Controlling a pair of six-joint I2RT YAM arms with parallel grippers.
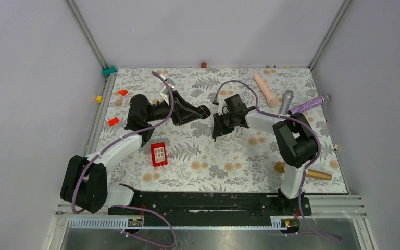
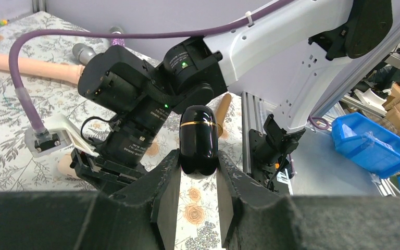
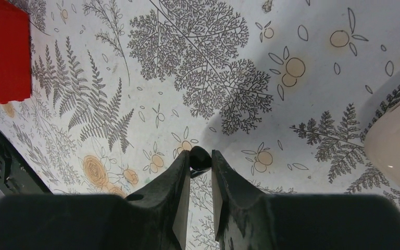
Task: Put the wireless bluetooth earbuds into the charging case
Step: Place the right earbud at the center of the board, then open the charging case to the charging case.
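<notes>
The charging case is a glossy black oval with a thin gold band. My left gripper is shut on its lower end and holds it above the table, near the middle. Just to its right, my right gripper is shut on one tiny black earbud, pinched at the very fingertips a little above the floral cloth. In the top view the right gripper points down and to the left, and the earbud is too small to make out there.
A red block lies on the cloth left of centre. At the back right lie a peach cylinder and a grey and purple tool. A brass-coloured dowel lies front right. Small red pieces sit far left.
</notes>
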